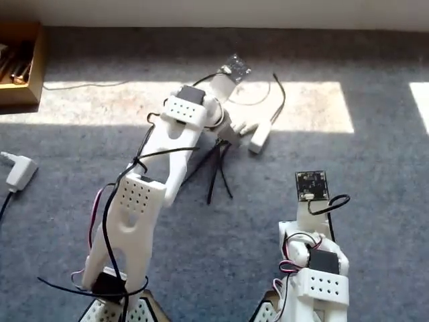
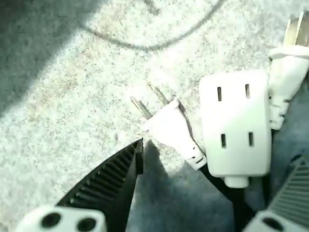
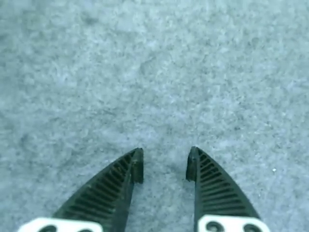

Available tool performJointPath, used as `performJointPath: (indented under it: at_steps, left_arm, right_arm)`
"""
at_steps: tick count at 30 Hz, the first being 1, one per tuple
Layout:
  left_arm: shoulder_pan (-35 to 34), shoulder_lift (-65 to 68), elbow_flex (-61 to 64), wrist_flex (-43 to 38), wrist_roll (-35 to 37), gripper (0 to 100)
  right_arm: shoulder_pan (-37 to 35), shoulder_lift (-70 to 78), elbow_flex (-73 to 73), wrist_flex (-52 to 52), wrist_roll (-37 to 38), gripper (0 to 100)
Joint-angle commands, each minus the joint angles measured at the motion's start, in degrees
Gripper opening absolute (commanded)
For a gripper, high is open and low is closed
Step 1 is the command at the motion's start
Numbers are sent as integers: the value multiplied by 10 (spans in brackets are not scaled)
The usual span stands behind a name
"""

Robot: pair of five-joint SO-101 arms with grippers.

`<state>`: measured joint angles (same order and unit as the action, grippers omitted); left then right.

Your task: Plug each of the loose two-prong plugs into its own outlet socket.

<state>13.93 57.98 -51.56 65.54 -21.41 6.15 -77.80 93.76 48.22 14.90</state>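
two plugs [image 2: 288, 72], likely light and stiff, flank the outlet block [image 2: 235, 126] on the far sunlit carpet [image 1: 315, 107]. pinch the nearer plug [image 2: 171, 126] by its moulded body, not the prongs. your left gripper [image 2: 219, 162] gapes empty above it; right gripper [image 3: 165, 164] half-open, empty.

The floor [image 1: 375, 201] has a grey-blue, carpet-like covering with a short nap. A bright band of sunlight [image 1: 315, 107] lies across its far part, and a second lit patch [image 1: 422, 100] touches the right edge. At the far left corner stands a wooden box [image 1: 33, 74] with dark things lying in it. Along the far edge runs a pale strip [image 1: 268, 12], perhaps the foot of a wall.
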Motion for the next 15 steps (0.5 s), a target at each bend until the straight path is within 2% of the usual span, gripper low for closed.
performJointPath:
  at_steps: [1, 4, 8, 15]
  left_arm:
    - [5, 2, -18, -14, 4, 397]
    - [6, 11, -18, -28, 2, 275]
    - [10, 9, -18, -26, -57, 149]
    - [7, 14, -65, 20, -62, 116]
  right_arm:
    - [-4, -7, -1, -9, -4, 159]
    - [-4, -7, -1, -9, -4, 159]
    - [-4, -7, -1, -9, -4, 159]
    - [-4, -7, -1, -9, -3, 159]
